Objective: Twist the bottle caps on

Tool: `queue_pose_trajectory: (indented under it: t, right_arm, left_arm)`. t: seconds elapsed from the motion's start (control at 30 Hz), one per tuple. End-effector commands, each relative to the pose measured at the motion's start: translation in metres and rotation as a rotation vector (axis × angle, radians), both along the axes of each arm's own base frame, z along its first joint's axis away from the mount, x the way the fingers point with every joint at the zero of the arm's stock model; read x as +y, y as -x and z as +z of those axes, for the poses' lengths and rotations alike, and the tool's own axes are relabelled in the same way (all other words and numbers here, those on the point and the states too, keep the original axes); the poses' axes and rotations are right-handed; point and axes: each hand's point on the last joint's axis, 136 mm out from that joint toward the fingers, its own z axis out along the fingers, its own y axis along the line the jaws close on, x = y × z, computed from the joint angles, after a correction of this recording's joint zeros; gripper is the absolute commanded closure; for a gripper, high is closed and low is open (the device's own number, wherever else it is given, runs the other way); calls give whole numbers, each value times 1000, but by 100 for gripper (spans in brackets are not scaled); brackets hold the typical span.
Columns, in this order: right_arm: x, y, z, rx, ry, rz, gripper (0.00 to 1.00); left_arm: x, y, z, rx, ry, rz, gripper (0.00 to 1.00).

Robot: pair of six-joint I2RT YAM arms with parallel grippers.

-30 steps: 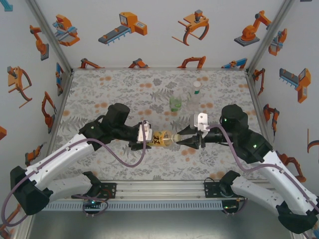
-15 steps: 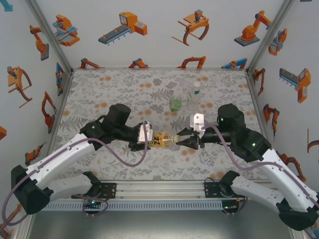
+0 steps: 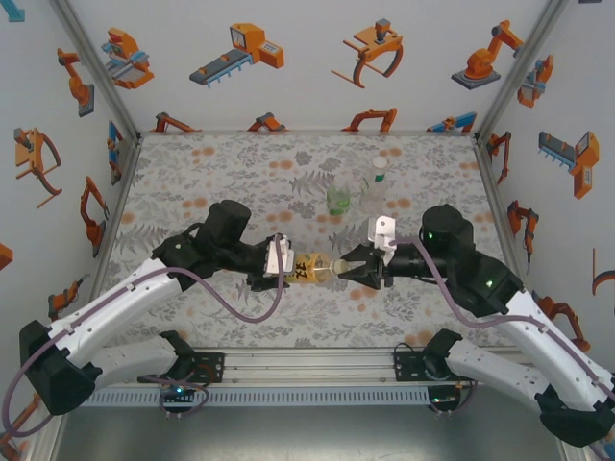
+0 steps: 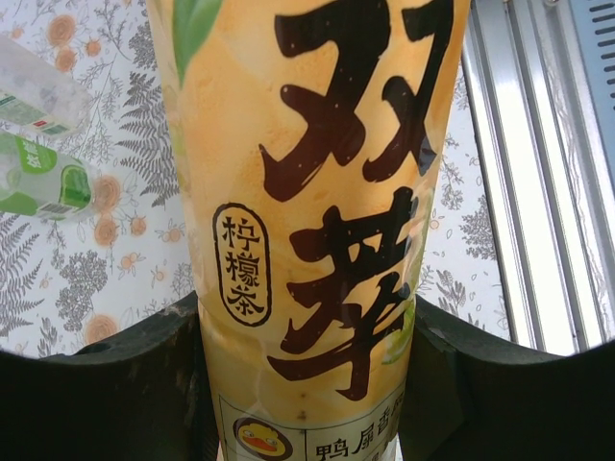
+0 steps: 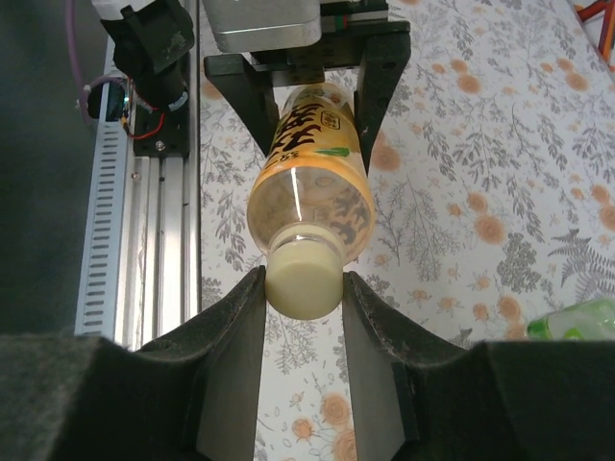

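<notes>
A bottle with a yellow label (image 3: 309, 268) hangs tilted, cap end up, above the table's middle, and my left gripper (image 3: 284, 264) is shut on its body. The left wrist view has the label (image 4: 317, 221) clamped between the black fingers (image 4: 115, 394). A pale yellow bottle cap (image 5: 304, 279) sits on the bottle's neck (image 5: 307, 216). My right gripper (image 5: 303, 280) is shut on this cap, one finger pressed to each side. From above, the right gripper (image 3: 344, 270) meets the bottle's mouth from the right. A white cap (image 3: 381, 164) tops a clear bottle at the back.
A green bottle (image 3: 338, 200) and the clear bottle (image 3: 377, 192) stand upright side by side behind the grippers. The same pair appears at the left in the left wrist view, the green one (image 4: 43, 182) below the clear one (image 4: 38, 91). An aluminium rail (image 3: 307, 370) runs along the near edge.
My right wrist has turned about its own axis while staying on the cap, and its forearm has shifted slightly. The left arm and the bottle have held still.
</notes>
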Motion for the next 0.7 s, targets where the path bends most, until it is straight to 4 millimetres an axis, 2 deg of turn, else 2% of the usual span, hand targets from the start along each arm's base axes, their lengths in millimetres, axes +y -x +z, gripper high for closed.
queue_pose_trajectory:
  t: [0.0,0.2,0.37,0.5,0.67]
  right_arm:
    - [1,-15,5,67,-39,-104,89]
    - [1,-27,9,235,-115,-207,92]
    - [-5,-45,11,416,-191,-357,93]
    - [-14,-61,3,613,-257,-519,91]
    - [-21,-70,-12,861,-343,-640,91]
  left_arm:
    - [-5,8,15,-33,50,-43,100]
    - [-5,8,15,-33,48,-43,100]
    - [-5,8,15,-37,47,-43,100]
    - [-5,7,14,-38,43,-39,100]
    - [-5,7,16,-43,50,-39,100]
